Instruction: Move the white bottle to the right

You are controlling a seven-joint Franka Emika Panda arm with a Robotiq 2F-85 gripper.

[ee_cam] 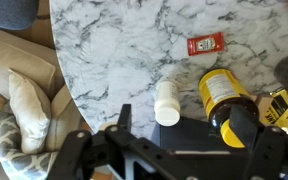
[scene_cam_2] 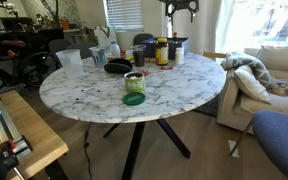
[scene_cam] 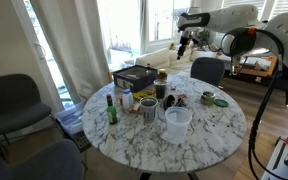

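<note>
The white bottle stands upright on the marble table near its edge, seen from above in the wrist view. It is beside a yellow bottle with a yellow cap and next to a black box. In an exterior view it is the small white shape to the right of the bottle group. My gripper is open and empty. It hangs high above the bottles in both exterior views, touching nothing. The bottle lies between my fingers' lines, nearer the left finger.
A red packet lies on the marble beyond the bottles. A green bottle, a translucent white tub, a jar and a green lid are also on the table. A couch with cushions is beside the table edge.
</note>
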